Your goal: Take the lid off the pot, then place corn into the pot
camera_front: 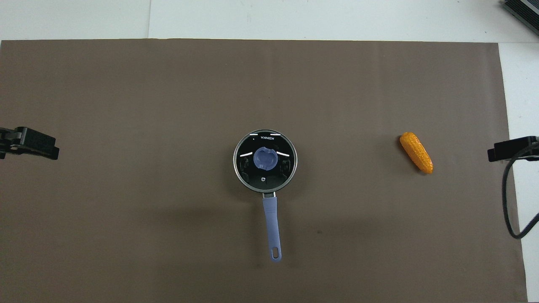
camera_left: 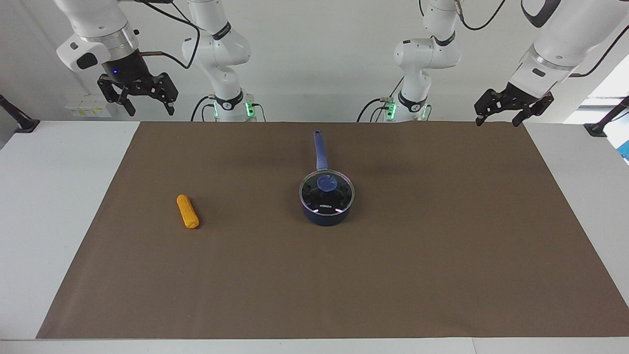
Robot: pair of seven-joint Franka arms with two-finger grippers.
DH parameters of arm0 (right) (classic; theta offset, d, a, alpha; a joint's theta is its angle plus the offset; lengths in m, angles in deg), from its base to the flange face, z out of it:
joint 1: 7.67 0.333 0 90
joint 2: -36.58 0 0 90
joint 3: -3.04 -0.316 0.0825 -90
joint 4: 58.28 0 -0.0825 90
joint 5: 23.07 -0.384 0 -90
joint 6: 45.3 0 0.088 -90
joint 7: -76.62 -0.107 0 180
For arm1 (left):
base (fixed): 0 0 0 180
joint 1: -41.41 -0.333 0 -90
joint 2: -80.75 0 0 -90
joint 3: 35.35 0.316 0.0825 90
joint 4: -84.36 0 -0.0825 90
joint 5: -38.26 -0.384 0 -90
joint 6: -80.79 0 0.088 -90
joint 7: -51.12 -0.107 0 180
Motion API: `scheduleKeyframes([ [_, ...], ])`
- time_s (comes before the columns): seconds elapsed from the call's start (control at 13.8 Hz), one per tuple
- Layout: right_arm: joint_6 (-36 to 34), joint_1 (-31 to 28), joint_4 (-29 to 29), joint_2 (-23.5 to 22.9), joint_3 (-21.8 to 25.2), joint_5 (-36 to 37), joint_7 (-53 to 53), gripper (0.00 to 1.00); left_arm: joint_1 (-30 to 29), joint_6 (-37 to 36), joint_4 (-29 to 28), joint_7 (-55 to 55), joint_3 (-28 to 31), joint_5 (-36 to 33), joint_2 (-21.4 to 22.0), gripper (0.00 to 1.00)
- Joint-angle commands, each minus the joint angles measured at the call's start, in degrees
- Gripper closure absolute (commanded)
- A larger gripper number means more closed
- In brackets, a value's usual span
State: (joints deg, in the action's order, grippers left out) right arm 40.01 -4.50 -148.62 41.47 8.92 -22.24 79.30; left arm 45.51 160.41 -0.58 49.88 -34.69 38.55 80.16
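The dark blue pot point(camera_left: 327, 216) stands in the middle of the brown mat, its long blue handle point(camera_left: 320, 150) pointing toward the robots. The glass lid point(camera_left: 327, 194) with its blue knob rests on the pot; the lid also shows in the overhead view point(camera_front: 265, 160). The yellow-orange corn point(camera_left: 187, 211) lies on the mat beside the pot, toward the right arm's end, and shows in the overhead view point(camera_front: 416, 152). My right gripper point(camera_left: 151, 109) hangs open and empty high over the mat's right edge. My left gripper point(camera_left: 496, 120) hangs open and empty at the other end. Both arms wait.
The brown mat point(camera_left: 393, 275) covers most of the white table point(camera_left: 44, 196). A black cable point(camera_front: 507, 198) hangs by the right gripper point(camera_front: 511, 148) at the mat's edge. The left gripper point(camera_front: 29, 143) shows at the other edge.
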Motion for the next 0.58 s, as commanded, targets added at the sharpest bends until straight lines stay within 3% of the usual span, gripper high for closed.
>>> scheduleKeyframes([
  [0.0,1.08,-0.09,-2.12,1.71,-0.42,1.54,-0.49,0.00,0.55,-0.44,0.91,-1.22,0.40,-0.90,-0.12,0.00],
  [0.51,1.08,-0.09,-2.12,1.71,-0.42,1.46,-0.66,0.00,-0.05,-0.78,0.39,-2.63,0.40,-0.55,0.41,0.00],
])
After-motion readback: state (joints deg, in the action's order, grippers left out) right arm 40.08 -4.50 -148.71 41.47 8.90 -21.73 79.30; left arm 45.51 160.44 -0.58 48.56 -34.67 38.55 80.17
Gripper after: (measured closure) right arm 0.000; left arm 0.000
